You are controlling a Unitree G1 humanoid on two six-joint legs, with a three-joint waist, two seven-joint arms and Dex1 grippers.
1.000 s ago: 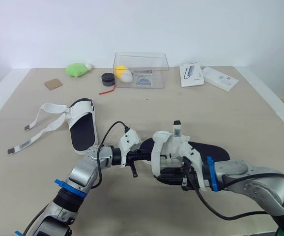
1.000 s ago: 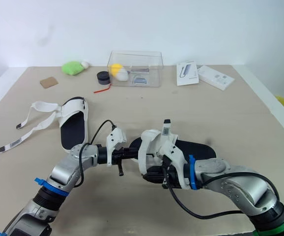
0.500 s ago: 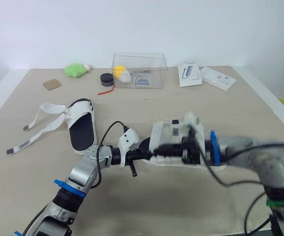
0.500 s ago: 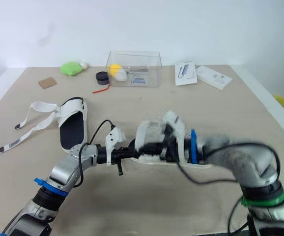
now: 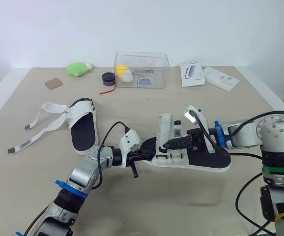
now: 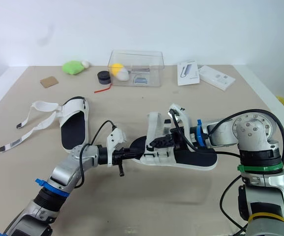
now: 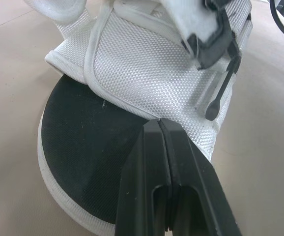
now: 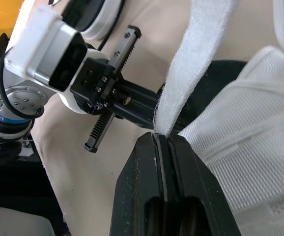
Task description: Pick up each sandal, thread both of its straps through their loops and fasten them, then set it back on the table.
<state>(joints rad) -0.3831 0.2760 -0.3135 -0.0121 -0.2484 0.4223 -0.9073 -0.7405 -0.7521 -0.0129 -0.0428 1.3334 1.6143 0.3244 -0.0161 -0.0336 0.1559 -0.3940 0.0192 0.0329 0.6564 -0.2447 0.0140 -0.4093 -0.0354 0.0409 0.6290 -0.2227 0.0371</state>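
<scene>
Sandal (image 5: 201, 161) lies on surface (image 5: 181, 206), toe toward left pincer (image 7: 160, 123). I read left pincer fully closed, tips against toe, nothing visibly clamped. Right pincer (image 8: 162, 137) closed on strap (image 8: 191, 64) edge. Risk: thin grip; my threading pull may slip strap free or drag unanchored sandal.

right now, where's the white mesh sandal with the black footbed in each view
Left eye view: white mesh sandal with black footbed, centre of the picture.
Right eye view: centre too.
Left wrist view: just beyond the shut left claw.
Right wrist view: beside the right claw pinching its white strap.
Shared landmark: the left claw at the sandal's end.
</scene>
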